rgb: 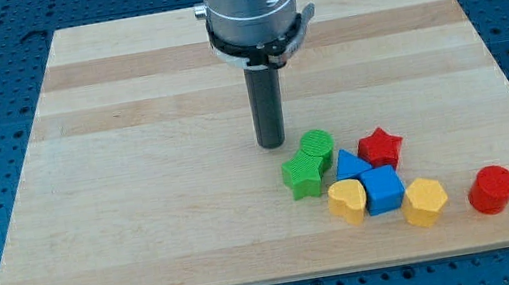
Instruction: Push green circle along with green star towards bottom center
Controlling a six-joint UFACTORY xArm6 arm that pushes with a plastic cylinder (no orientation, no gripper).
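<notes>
Our tip (pixel 273 145): bare rod, no fingers, holds nothing; sits just beside green circle (pixel 316 145), at its 9–10 o'clock. Green star (pixel 303 176) touches circle at circle's 7 o'clock. Blue triangle (pixel 348 164), yellow heart (pixel 347 200) crowd pair at 3–5 o'clock. Risks we see: push glances off circle's rounded edge, pair splits; shove drags neighbours along.

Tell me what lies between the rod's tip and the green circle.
Nothing. In the camera view, my tip stands just to the upper left of the green circle, with only a thin strip of bare board between them. The green star sits below.
</notes>
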